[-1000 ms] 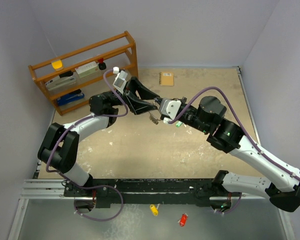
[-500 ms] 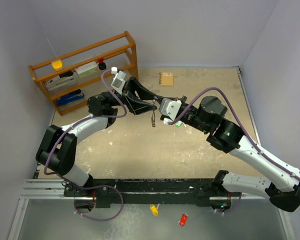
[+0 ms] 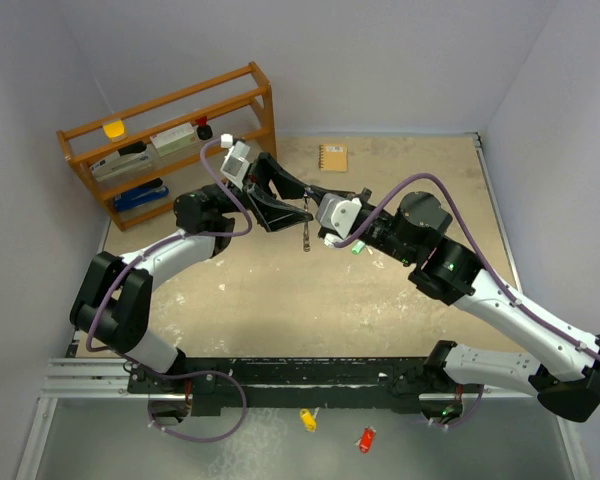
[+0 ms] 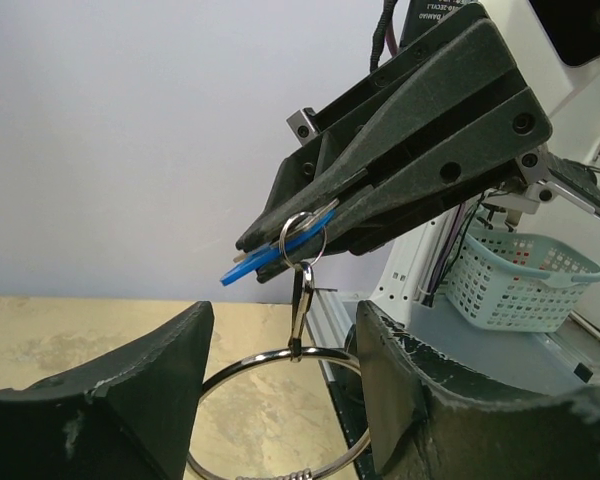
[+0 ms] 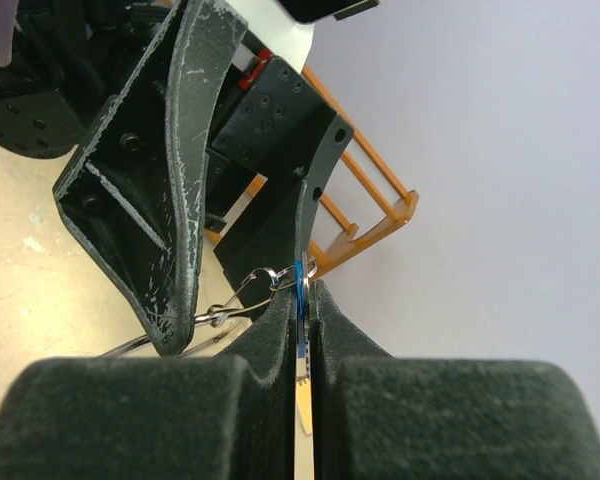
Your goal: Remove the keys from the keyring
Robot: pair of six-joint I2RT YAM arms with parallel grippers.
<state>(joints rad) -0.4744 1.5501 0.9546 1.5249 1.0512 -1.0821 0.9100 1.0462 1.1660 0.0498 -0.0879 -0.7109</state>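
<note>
Two grippers meet in mid-air over the middle of the table [image 3: 280, 300]. On the left, the left gripper [image 4: 285, 330] has its fingers set wide, with the keyring [image 4: 248, 360] spanning the gap, apparently braced against both pads. A slim clip [image 4: 300, 305] rises from it to a small split ring [image 4: 302, 238], which carries the blue key [image 4: 255, 265]. The right gripper [image 5: 302, 292] is clamped flat on that key. Further right, a light green tag [image 3: 357, 249] lies on the table, seemingly freed already. The step in hand is working the blue key off. Next, I judge, it must be fed along the split ring's coil while the left side holds firm.
</note>
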